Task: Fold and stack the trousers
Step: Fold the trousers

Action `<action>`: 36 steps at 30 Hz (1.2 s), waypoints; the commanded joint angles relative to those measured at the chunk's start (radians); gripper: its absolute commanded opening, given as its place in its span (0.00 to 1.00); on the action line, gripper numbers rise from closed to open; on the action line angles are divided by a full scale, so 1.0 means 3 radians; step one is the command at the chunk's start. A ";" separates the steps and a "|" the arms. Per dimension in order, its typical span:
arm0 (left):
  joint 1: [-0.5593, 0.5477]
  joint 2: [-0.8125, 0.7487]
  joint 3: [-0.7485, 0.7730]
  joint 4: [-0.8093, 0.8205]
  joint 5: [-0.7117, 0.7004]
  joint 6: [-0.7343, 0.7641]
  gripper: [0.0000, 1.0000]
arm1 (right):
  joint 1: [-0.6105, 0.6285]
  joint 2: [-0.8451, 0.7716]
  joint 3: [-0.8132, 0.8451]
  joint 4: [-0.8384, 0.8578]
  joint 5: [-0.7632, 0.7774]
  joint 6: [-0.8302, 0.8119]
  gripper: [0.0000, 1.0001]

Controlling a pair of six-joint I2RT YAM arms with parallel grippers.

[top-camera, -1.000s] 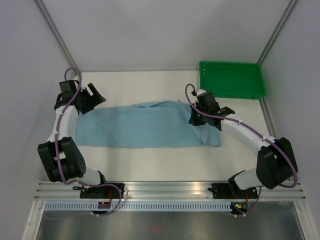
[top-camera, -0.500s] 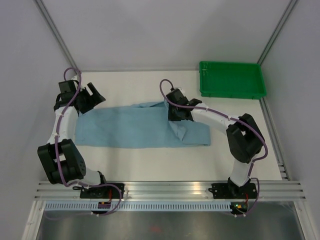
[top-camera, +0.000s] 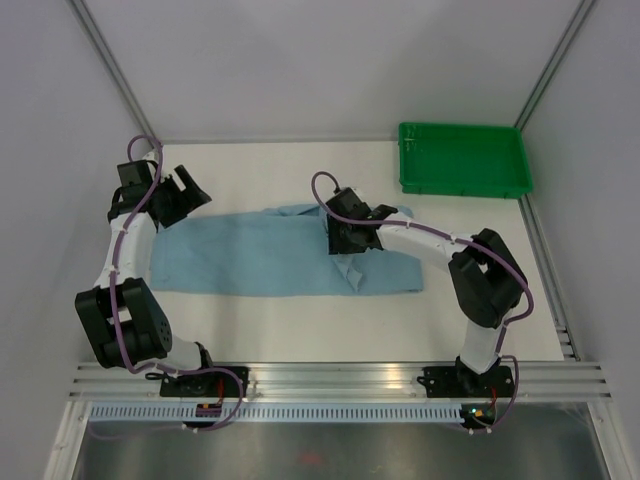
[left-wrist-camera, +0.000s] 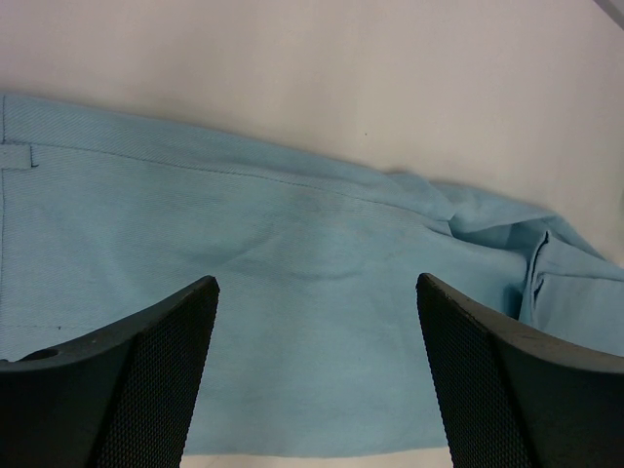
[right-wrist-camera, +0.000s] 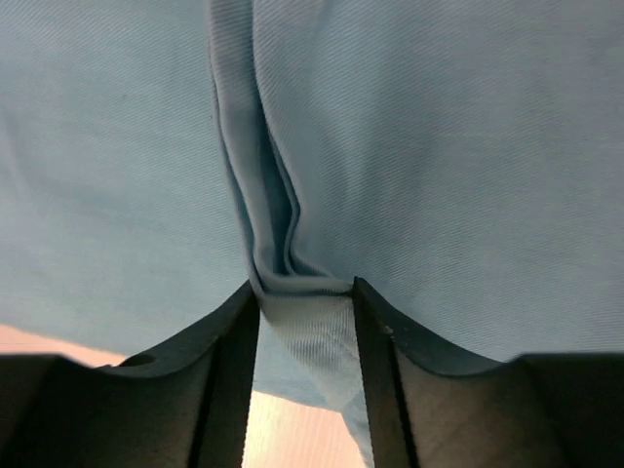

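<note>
Two arms work one garment, and only the right has moved in the last second. At the far left, the left gripper (top-camera: 186, 196) hovers unmoved with jaws wide and empty over the waistband end of the trousers (top-camera: 250, 262), which lie flat along the table (top-camera: 280, 322). At mid-length sits the right gripper (top-camera: 342, 236). A second ago it was nearer the leg ends. It has since swept leftward and dragged them along, so the cloth now ends shorter on the right, with a loose flap doubled over the middle. In the wrist view its jaws stand narrow, with a pleat of cloth between them touching both fingers (right-wrist-camera: 230, 361). Whether they pinch it or are letting go, I cannot tell. By my judgement the first fold is roughly laid but rumpled, and stacking is not yet begun. Far right, the tray (top-camera: 462, 128) stands well apart.
</note>
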State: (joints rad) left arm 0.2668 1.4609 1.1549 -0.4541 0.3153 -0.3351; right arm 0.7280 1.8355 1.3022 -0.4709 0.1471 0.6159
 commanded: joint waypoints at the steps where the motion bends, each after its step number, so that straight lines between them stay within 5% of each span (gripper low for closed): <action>1: 0.0000 -0.0043 -0.0010 0.0113 -0.0013 -0.0074 0.88 | 0.0058 -0.0187 0.0204 0.0102 -0.0382 -0.0288 0.53; 7: 0.0000 -0.0073 -0.0051 0.0128 0.0007 -0.0059 0.88 | -0.0043 -0.0360 0.0956 -0.0306 -0.0219 -0.0601 0.71; 11: 0.0000 -0.0109 -0.0076 0.0138 0.0089 -0.0049 0.88 | -0.0228 -0.0493 0.0911 -0.0286 -0.0393 -0.0596 0.73; 19: -0.0020 -0.0277 -0.0148 -0.0010 -0.0125 -0.0100 0.89 | -0.0938 -0.1029 -0.0254 -0.0047 -0.0317 -0.0401 0.88; 24: -0.0005 -0.0278 -0.0143 -0.0295 -0.0595 -0.0140 0.89 | -0.1434 -0.1184 -0.0750 -0.0016 -0.0030 -0.0881 0.92; 29: 0.0041 -0.0313 -0.0163 -0.0393 -0.0749 -0.0146 0.89 | -0.1935 -0.1174 -0.1200 0.0327 -0.0367 -0.1040 0.90; 36: 0.0092 -0.0273 -0.0183 -0.0383 -0.0805 -0.0079 0.89 | -0.1982 -0.1051 -0.1329 0.0751 -0.0898 -0.1158 0.85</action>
State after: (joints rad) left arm 0.2810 1.3972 1.1076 -0.5564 0.1062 -0.3576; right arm 0.1276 1.5200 0.9073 -0.3714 0.0074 0.3004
